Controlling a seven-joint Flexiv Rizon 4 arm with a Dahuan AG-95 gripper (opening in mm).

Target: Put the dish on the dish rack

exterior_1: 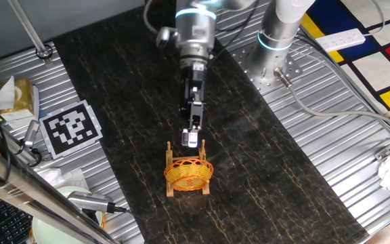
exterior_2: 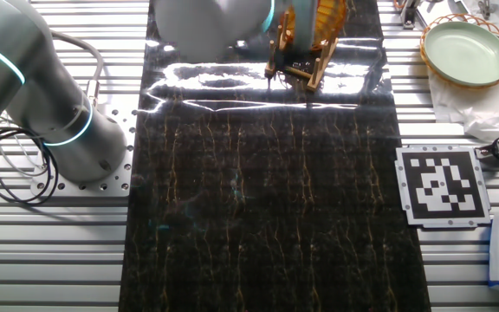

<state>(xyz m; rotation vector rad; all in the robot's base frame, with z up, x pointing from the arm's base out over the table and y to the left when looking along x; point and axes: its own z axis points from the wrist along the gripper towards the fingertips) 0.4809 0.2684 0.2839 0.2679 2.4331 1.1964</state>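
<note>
Dark marbled mat [exterior_1: 263,156] on ribbed metal table [exterior_1: 357,135], dish [exterior_1: 189,173] in dish rack [exterior_1: 170,188]

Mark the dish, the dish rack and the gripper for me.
dish [exterior_1: 187,173]: one fixed view, woven bowl face.
dish rack [exterior_1: 170,154]: one fixed view, upright wooden peg at the left.
gripper [exterior_1: 191,139]: one fixed view, fingertips well above the dish rim.

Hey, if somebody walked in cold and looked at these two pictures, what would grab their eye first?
Probably the orange-yellow woven dish, sitting in the small light-wood dish rack near the front of the dark marbled mat, with the gripper hanging well above its back rim. After that, the black-and-white marker tag on the ribbed metal table, and in the other fixed view the pale green plate off in the top right corner.
</note>
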